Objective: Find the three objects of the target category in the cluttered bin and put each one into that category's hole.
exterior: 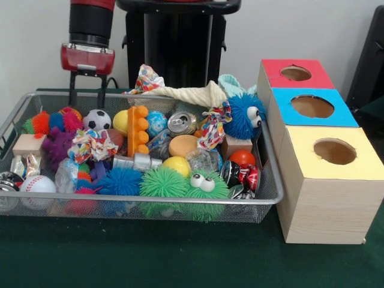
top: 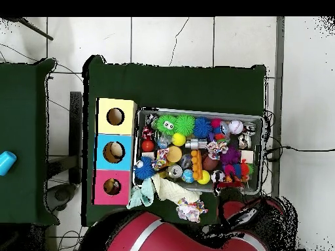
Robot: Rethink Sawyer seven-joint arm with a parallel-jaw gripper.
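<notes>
Green cloth covers the table [exterior: 150, 264], and on it a wire basket [exterior: 150, 207] packed with toys sits just beside a row of three wooden boxes. From the front camera, the boxes run from 1 o'clock toward 3 o'clock: a red-topped box [exterior: 295, 73], a blue-topped box [exterior: 312, 107] and a yellow-topped box [exterior: 333, 152], each with a round hole in its lid. Inside the basket lie a green googly-eyed fuzzy ball [exterior: 204, 187], a blue googly-eyed fuzzy ball [exterior: 246, 115], a small soccer ball [exterior: 96, 120], a baseball [exterior: 37, 185], an orange toy brick [exterior: 137, 129], a crushed silver can [exterior: 181, 123] and a yellow ball [exterior: 176, 165], all crowded against one another. A cream cloth [exterior: 192, 93] drapes over the basket's rim at 12 o'clock. At 10 o'clock, the red arm hangs above the basket's corner, and its claw [exterior: 87, 90] shows two dark prongs standing apart, holding nothing.
</notes>
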